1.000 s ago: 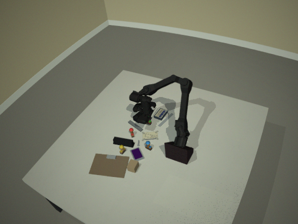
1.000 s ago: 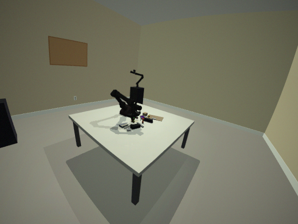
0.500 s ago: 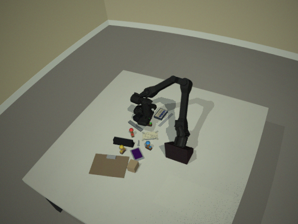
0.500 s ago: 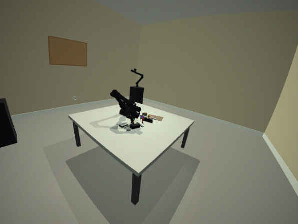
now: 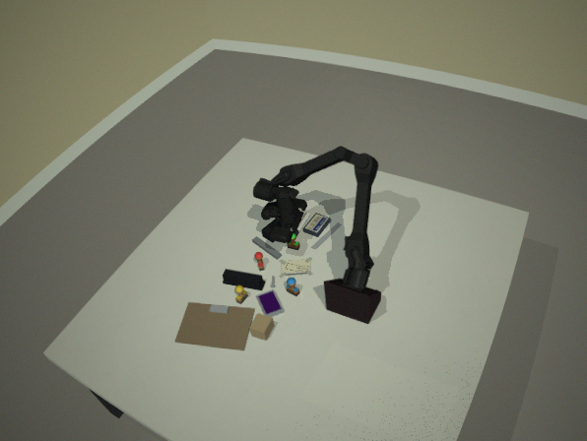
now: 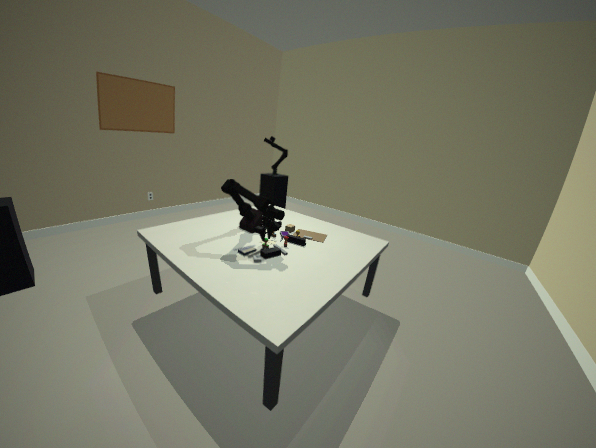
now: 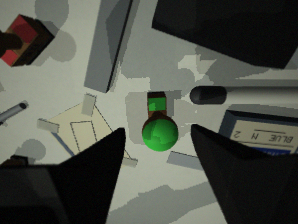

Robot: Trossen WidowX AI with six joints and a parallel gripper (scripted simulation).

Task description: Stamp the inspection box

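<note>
My gripper (image 7: 157,131) is open, its fingertips apart on either side of the green-knobbed stamp (image 5: 293,238) (image 7: 160,135). That stamp stands upright on the table, its base showing a green patch. The card (image 5: 295,267) (image 7: 106,131) is taped down beside it; a finger covers part of it in the wrist view. The visible part of its outlined box shows no print. A dark blue stamp pad case (image 5: 316,224) (image 7: 229,126) lies on the other side. A purple pad (image 5: 270,302) lies in a grey frame. Red (image 5: 259,257), blue (image 5: 292,283) and yellow (image 5: 239,289) stamps stand nearby. No stamp word is legible.
A grey bar (image 5: 266,247) (image 7: 106,50) and a large black block (image 7: 225,30) are close to the gripper. A pale rod with a black end (image 7: 250,95) lies near the case. A long black block (image 5: 243,280), tan cube (image 5: 261,327) and brown clipboard (image 5: 215,329) are farther off.
</note>
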